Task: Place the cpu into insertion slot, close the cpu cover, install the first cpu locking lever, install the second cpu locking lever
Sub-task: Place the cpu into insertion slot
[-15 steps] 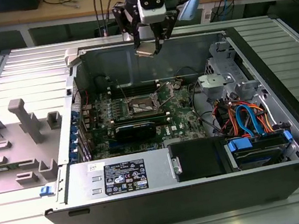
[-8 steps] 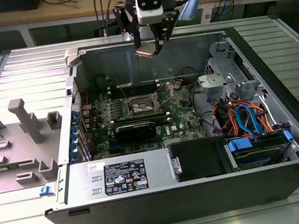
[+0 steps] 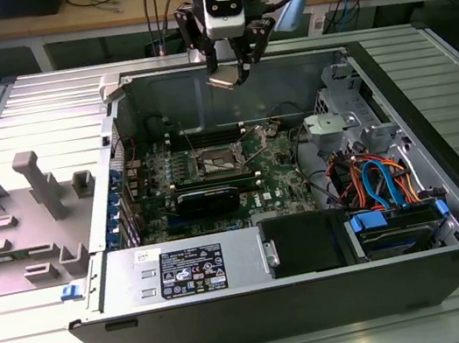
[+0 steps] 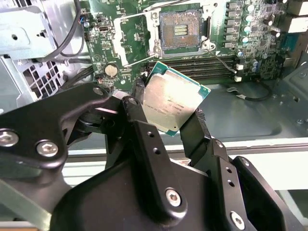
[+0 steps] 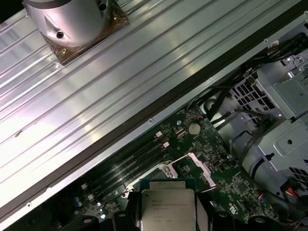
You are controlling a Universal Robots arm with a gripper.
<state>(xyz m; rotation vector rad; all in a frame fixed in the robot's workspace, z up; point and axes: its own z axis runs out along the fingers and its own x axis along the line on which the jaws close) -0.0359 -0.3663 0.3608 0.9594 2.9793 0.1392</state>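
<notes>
Black two-fingered claw clamps the small square silver-grey cpu by two opposite edges, held above the open grey computer case near its far rim in the exterior view. Down on the green board the square insertion slot lies bare, with the thin silvery cpu cover swung open beside it.

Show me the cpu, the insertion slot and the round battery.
cpu (image 4: pixel 175 103): second wrist view, its metal top.
insertion slot (image 4: pixel 180 30): second wrist view, its dark centre.
round battery (image 4: pixel 111 70): second wrist view, its face.
</notes>
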